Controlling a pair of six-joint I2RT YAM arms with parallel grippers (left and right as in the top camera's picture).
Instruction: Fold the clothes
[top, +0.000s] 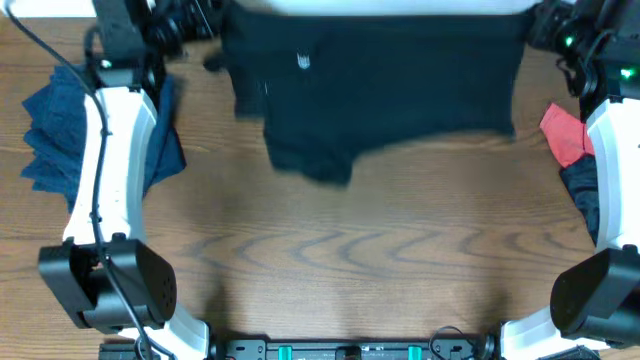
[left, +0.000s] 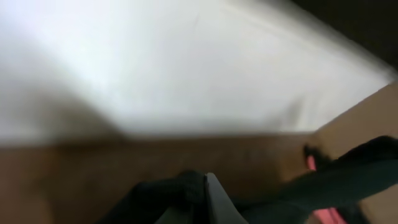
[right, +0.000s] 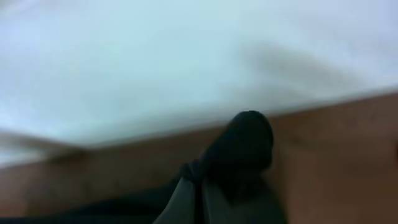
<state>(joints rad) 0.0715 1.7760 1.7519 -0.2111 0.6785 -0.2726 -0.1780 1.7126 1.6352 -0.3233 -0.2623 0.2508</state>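
A black garment (top: 380, 90) with a small white logo (top: 304, 62) hangs stretched across the far side of the table, its lower edge drooping at the left. My left gripper (top: 205, 25) is shut on its far left corner; the left wrist view shows black fabric (left: 180, 190) pinched between the fingers (left: 202, 199). My right gripper (top: 540, 25) is shut on its far right corner; the right wrist view shows bunched black fabric (right: 245, 146) at the fingertips (right: 199, 186). A coral-red piece (top: 565, 132) lies at the right edge beside more dark cloth (top: 585, 195).
A heap of blue clothes (top: 60, 135) lies at the left under the left arm. A white surface (left: 186, 68) borders the table's far edge. Wooden tabletop (top: 350, 250) spans the front. The arm bases stand at the front corners.
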